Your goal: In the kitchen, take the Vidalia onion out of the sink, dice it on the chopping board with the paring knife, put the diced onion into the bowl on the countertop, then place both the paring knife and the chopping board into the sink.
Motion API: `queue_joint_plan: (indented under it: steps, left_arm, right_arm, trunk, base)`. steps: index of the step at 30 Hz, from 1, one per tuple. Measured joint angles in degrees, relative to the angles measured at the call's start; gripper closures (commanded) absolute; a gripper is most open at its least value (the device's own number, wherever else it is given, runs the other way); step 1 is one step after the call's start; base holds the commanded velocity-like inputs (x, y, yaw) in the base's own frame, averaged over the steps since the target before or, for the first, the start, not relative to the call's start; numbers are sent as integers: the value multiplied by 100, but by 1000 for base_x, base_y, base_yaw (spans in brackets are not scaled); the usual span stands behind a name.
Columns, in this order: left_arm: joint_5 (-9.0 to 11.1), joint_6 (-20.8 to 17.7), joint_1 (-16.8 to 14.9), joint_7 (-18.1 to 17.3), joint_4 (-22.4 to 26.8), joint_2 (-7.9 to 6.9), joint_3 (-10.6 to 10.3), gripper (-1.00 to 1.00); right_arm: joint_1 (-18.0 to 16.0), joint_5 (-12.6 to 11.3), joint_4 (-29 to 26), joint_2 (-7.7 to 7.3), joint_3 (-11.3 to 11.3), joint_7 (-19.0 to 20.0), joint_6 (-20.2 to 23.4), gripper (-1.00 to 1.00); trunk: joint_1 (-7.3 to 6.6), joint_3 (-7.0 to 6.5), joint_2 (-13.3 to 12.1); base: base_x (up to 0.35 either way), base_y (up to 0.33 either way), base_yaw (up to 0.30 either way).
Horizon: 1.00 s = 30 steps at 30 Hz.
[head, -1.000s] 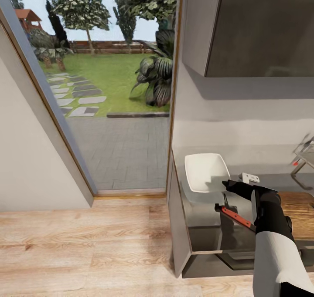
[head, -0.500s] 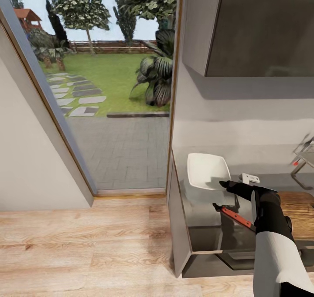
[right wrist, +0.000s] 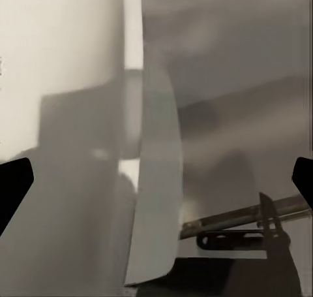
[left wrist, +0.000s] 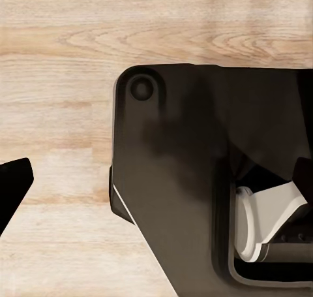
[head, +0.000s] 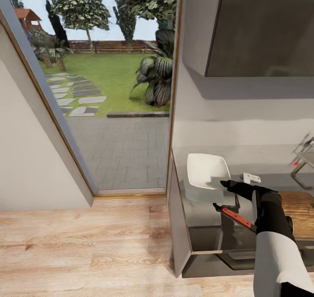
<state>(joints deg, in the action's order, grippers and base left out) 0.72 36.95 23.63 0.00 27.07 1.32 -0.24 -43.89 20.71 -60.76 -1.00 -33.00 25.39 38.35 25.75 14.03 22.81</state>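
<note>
The knife [head: 235, 215] lay on the grey counter [head: 205, 221] at about 5 o'clock from the bowl [head: 207, 170]; I judged it light, stiff and thin, best pinched across its orange-red handle, not the dark blade. The right gripper [head: 226, 184] hovered at the bowl's near edge, its fingers spread and holding nothing. The board [head: 301, 207] was cut off at 3 o'clock, the onion and basin were hidden, and I could not tell how the left fingers stood.

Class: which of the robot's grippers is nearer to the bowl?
Right. The right gripper reaches the bowl at its rim. The left gripper hangs over wooden floor, beside the robot's base.
</note>
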Motion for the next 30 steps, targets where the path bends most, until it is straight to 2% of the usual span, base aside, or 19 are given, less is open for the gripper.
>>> queue_joint_plan:
  steps: [8, 15, 22, 30]
  left_arm:
    - [0, -3, 0, 0, 0, 0, 0, -100]
    - [0, -8, -1, 0, 0, 0, 0, -100]
    - [-2, -9, -1, 0, -18, 0, 0, -100]
    - [-1, -8, -1, 0, -26, 0, 0, -100]
  right_arm:
    - [0, 4, -569, 6, 5, 22, 93, -100]
    - [0, 22, -990, 3, -9, 547, 342, -100]
    - [1, 32, -1172, 5, -8, 723, 412, -100]
    - [8, 33, -1194, 11, -5, 750, 420, -100]
  trunk:
    - [0, 0, 0]
    - [0, 0, 0]
    - [0, 0, 0]
    - [2, 0, 0]
  base:
    - [0, 0, 0]
    - [0, 0, 0]
    - [0, 0, 0]
    - [-54, 0, 0]
